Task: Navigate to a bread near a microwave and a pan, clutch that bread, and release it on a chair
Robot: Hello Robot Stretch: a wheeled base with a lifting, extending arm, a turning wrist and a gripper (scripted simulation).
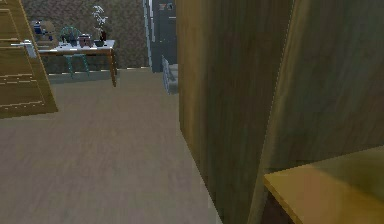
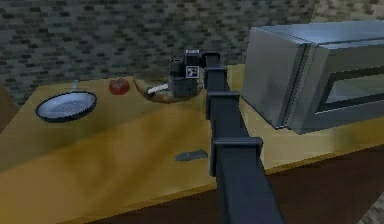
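1 microwave (image 2: 310,75), 1 pan (image 2: 67,106)

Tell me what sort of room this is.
Most likely a kitchen: a steel microwave stands on a wooden counter, and a round dark pan sits toward the counter's other end.

The arm (image 2: 236,150) is a dark square bar. Two small white squares (image 2: 194,56) with black marks sit at its end, beside the dark, thin-fingered claw (image 2: 160,91).

A home kitchen: a steel microwave (image 2: 310,75) stands on a wooden counter (image 2: 100,165), with a pan (image 2: 67,106) well to its left.
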